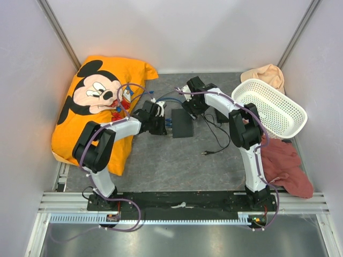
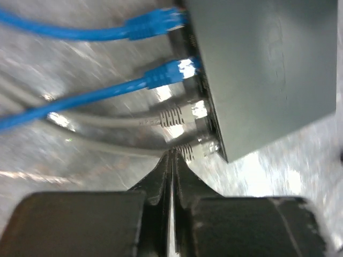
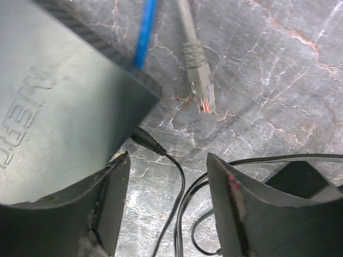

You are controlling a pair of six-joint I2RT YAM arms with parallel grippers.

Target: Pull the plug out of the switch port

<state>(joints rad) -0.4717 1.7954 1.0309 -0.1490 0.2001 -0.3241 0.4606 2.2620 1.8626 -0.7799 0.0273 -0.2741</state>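
The switch port (image 2: 210, 144) lay at the near end of the row along one long edge of the switch (image 2: 268, 69), with the nearest grey plug (image 2: 194, 150) seated in it. A second grey plug (image 2: 177, 115) and two blue plugs (image 2: 166, 72) filled the ports beyond. The left tool (image 2: 172, 156) was pressed together, its tips right at the boot of that nearest plug. Whether they pinched the boot or the cable could not be told.

A clean pull would probably need the grip on the plug body with the latch tab pressed down. The draw should then go straight back along the cable's line, not sideways.

The right tool (image 3: 166, 201) stood apart at the switch's other side, over a thin black cord (image 3: 179, 176), and looked placed to brace the box. A loose grey plug (image 3: 201, 88) lay on the surface (image 3: 278, 80) nearby.
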